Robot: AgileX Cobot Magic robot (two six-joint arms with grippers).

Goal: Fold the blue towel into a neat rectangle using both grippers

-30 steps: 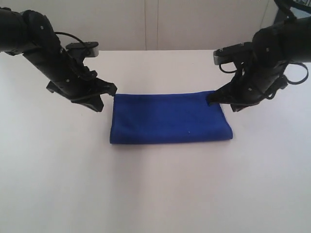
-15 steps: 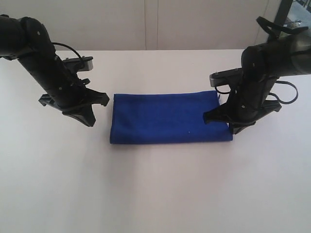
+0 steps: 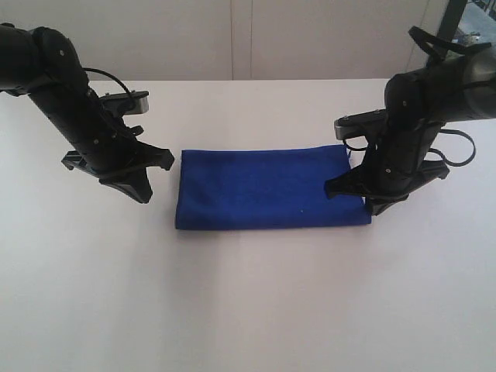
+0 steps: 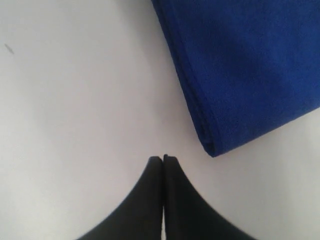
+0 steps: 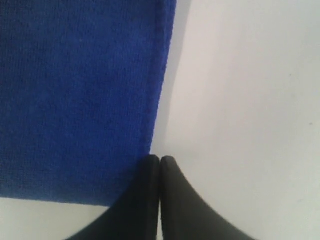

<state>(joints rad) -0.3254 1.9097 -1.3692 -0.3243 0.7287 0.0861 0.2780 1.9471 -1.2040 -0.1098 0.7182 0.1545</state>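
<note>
The blue towel (image 3: 267,188) lies folded flat on the table (image 3: 248,302), so my left gripper (image 4: 163,159) and my right gripper (image 5: 160,159) are pinched shut on nothing, one by each short end.

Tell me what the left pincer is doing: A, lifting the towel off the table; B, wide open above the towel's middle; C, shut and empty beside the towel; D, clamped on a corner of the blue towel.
C: the left pincer has its tips pressed together with nothing between them, over the bare white table, apart from the folded blue towel.
</note>
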